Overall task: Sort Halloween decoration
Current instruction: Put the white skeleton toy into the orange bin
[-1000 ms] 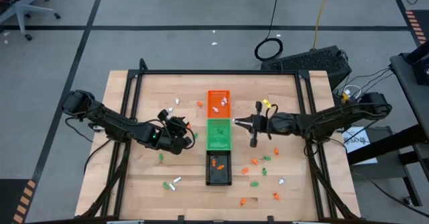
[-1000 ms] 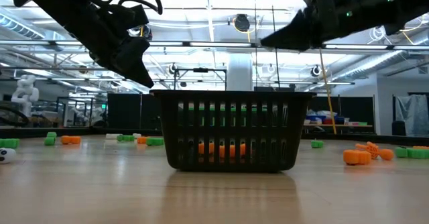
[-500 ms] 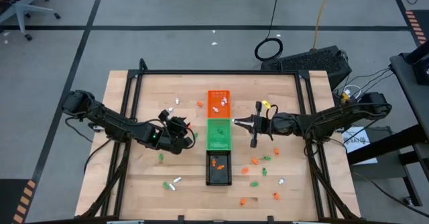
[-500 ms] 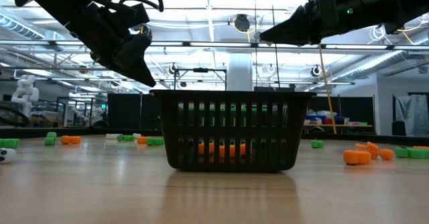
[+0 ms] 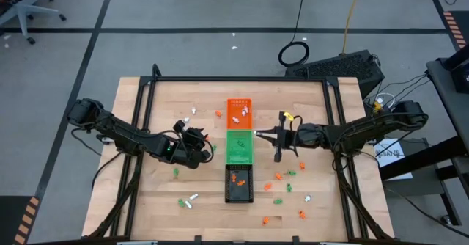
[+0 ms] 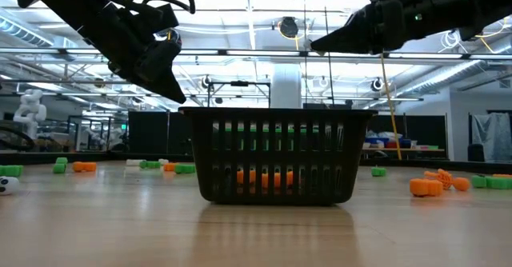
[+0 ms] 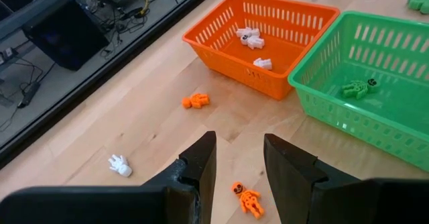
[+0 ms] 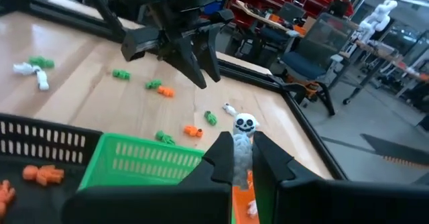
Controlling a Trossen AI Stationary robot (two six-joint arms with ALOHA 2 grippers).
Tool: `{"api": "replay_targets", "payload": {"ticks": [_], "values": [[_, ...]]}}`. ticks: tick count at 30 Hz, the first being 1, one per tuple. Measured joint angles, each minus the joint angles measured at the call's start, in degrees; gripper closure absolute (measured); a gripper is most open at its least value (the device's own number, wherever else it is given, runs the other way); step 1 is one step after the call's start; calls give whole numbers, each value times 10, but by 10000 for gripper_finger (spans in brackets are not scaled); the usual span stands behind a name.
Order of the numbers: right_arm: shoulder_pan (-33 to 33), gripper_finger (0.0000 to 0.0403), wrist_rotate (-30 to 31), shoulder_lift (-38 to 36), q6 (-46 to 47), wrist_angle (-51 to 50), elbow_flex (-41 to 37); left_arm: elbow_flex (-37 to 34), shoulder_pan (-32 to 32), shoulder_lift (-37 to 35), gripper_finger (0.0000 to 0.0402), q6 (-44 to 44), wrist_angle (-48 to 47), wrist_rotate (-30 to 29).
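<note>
**Halloween decoration: white skeleton pinched over the trays**

Halloween decoration pieces lie scattered across the table, orange, green and white. The right gripper is clamped on a white skeleton figure, held above the edge of the green tray, near the orange tray, which holds white figures. The black tray holds orange pieces. The left gripper hovers partly spread and seemingly empty above an orange figure on the wood.
</note>
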Motion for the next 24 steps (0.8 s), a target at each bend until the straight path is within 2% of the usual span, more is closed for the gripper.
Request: {"api": "replay_targets", "payload": {"ticks": [6, 9, 12, 15, 18, 24], "values": [[-3, 399, 0, 0, -80, -26, 0, 0, 0, 0, 279, 0, 0, 0], [-13, 399, 0, 0, -89, -16, 0, 0, 0, 0, 279, 0, 0, 0], [-39, 399, 0, 0, -58, 15, 1, 0, 0, 0, 279, 0, 3, 0], [-72, 399, -3, 2, -18, 1, 20, 0, 0, 0, 279, 0, 3, 0], [-111, 399, -42, 24, 17, -21, 53, 0, 0, 0, 279, 0, 4, 0], [-187, 397, -99, 137, 86, -84, 162, 0, 0, 0, 279, 1, 11, 0]]}}
